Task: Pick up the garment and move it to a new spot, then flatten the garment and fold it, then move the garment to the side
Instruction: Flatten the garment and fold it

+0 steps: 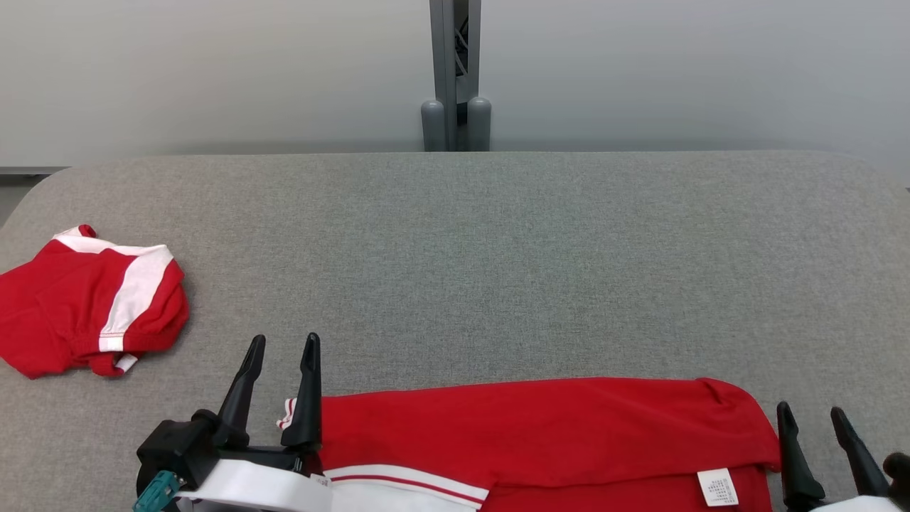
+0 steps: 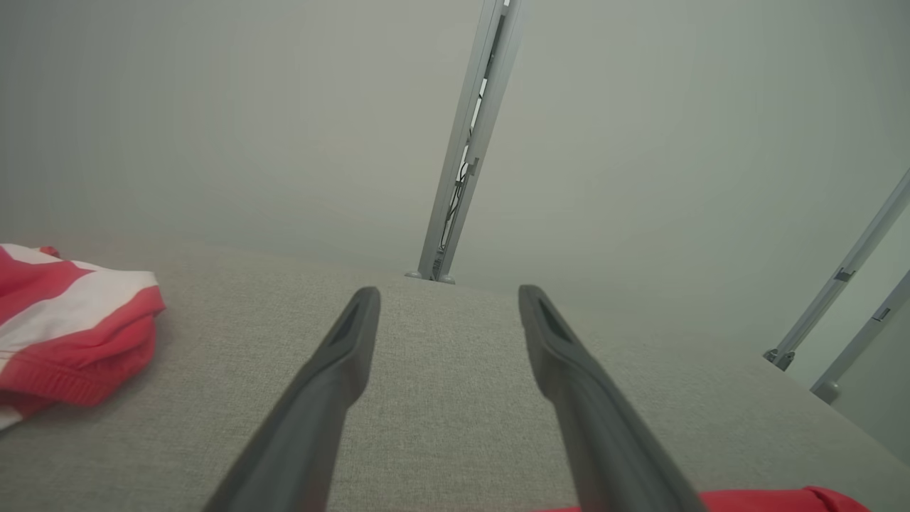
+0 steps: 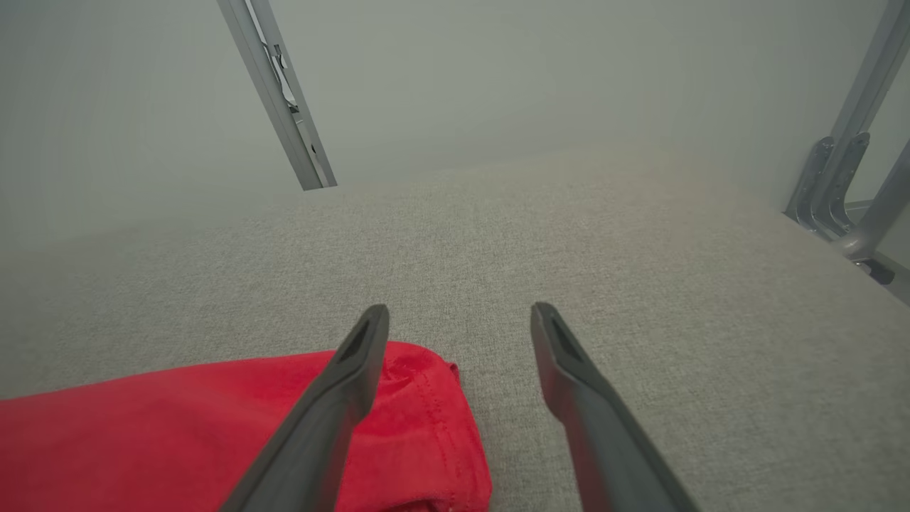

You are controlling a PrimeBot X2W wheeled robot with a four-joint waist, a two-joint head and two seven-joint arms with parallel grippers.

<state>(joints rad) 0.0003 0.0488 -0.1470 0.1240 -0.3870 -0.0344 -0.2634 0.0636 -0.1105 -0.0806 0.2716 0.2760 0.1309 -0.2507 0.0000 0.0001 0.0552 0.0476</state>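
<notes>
Both arms of the folding robot hang open-handed at the near edge of a grey table (image 1: 498, 249), one at each end of a red garment (image 1: 540, 427) that lies in a long, flat band between them. The left gripper (image 1: 284, 340) has its two dark fingers spread wide and pinching nothing. The garment's left end, with its white striped trim (image 1: 405, 483), sits just beside the inner finger. The right gripper (image 1: 811, 409) is likewise spread and empty. In its wrist view the rounded red corner lies under and beside the inner finger, while the outer finger stands over bare cloth-covered table.

The placing looks deliberate: with one set of fingers at either end, the robot can take both ends together and carry the piece without spoiling its shape. A care label (image 1: 716, 487) showing near the right fingers suggests an inner face is turned up, so the fold seems at least partly made. What remains is probably the move to the side.

Well beyond the left fingers, on their outer side, a second red-and-white garment (image 1: 85, 306) lies crumpled. A metal post (image 1: 455, 71) rises behind the table, between the two grippers.
</notes>
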